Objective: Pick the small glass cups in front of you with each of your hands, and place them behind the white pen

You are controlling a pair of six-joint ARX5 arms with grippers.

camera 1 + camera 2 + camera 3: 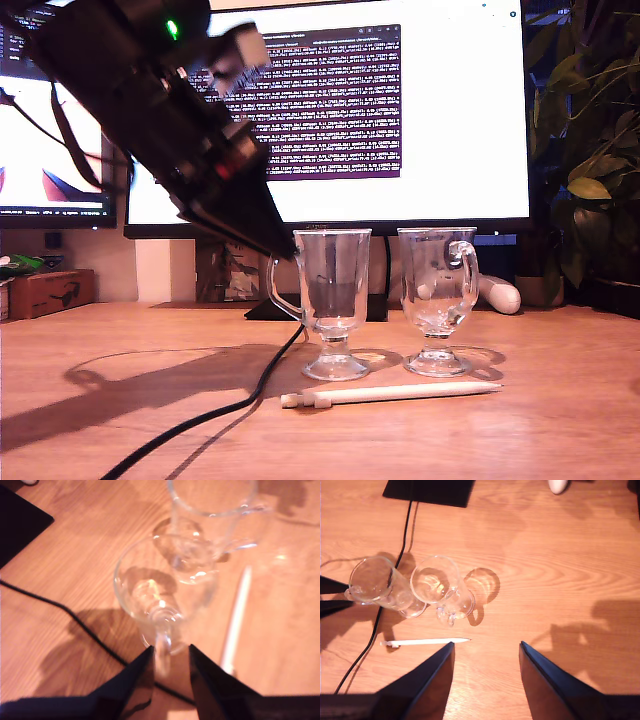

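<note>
While my first gripper (170,655) straddles 1 glass cup's (160,592) handle, jaws apart, my second gripper (486,652) hangs spread, well off.

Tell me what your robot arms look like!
My first arm is dark and chunky, with a small green light, a pale block near the top and reddish bits. It narrows to a black pointed end effector. My second end effector has two flat, black, wedge-shaped fingers. It shows no markings.
</note>
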